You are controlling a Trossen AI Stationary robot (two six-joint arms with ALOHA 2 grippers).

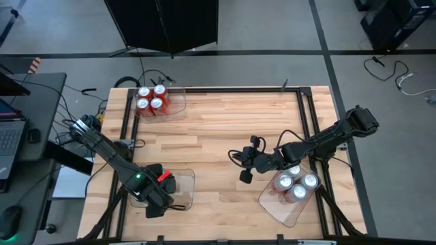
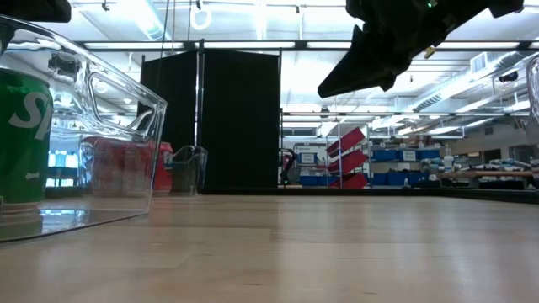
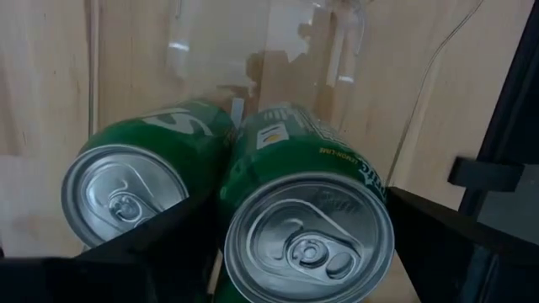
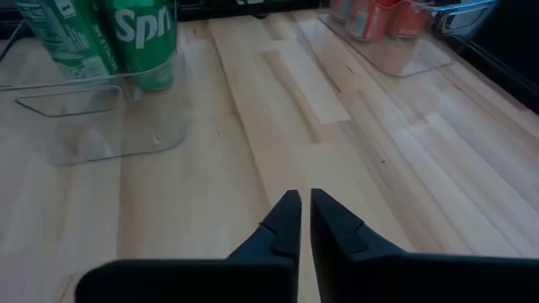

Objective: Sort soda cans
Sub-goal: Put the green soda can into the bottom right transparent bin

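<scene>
Several green soda cans (image 3: 307, 244) (image 3: 126, 194) stand upright in a clear tray (image 1: 185, 178) at the table's near left. My left gripper (image 1: 162, 194) hangs over them, pointing down and open. Its fingers (image 3: 173, 244) stand either side of one can's top without touching it. Several red cans (image 1: 151, 100) stand in a tray at the far left. Several silver-white cans (image 1: 294, 184) stand in a tray at the near right. My right gripper (image 4: 301, 198) is shut and empty. It hovers above bare wood left of the silver cans.
The right arm (image 1: 327, 139) reaches in over the silver cans' tray. In the low view a green can (image 2: 21, 135) rests on its tray's floor. The table's middle (image 1: 218, 129) is bare wood. A black frame (image 1: 303, 116) runs along the table's edges.
</scene>
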